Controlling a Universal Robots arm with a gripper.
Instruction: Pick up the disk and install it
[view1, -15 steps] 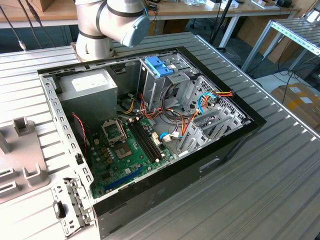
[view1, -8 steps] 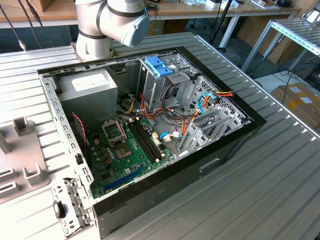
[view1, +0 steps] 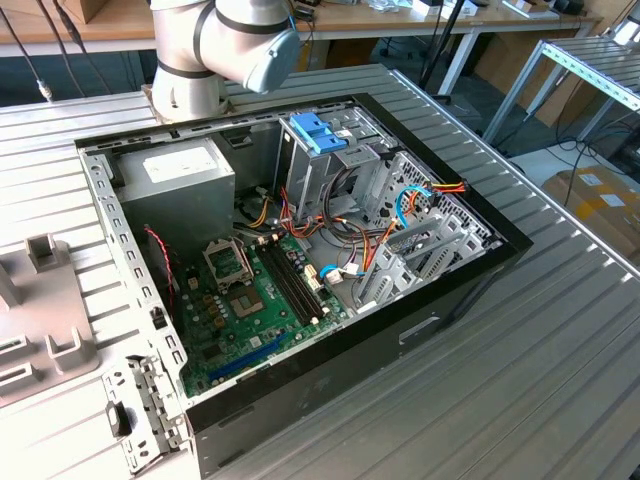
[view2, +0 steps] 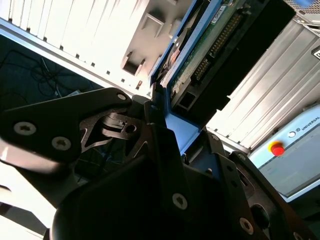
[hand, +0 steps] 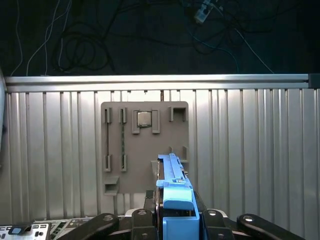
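Ribbed table (view1: 560, 330) carries open computer case (view1: 330, 370); arm (view1: 225, 40) cut off at frame edge. First wrist view: the disk (hand: 172, 172) edge-on, blue rail toward camera, clamped in closed gripper (hand: 175, 202), over grey fixture tray (hand: 145, 145). Second wrist view adds its green circuit-board face, partly hidden.

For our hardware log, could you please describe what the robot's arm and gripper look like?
The arm is built of rounded silver-grey tube sections, with a light-blue cap on one joint. The gripper is matte black, made of flat, angular linkage plates fastened with round silver screws.
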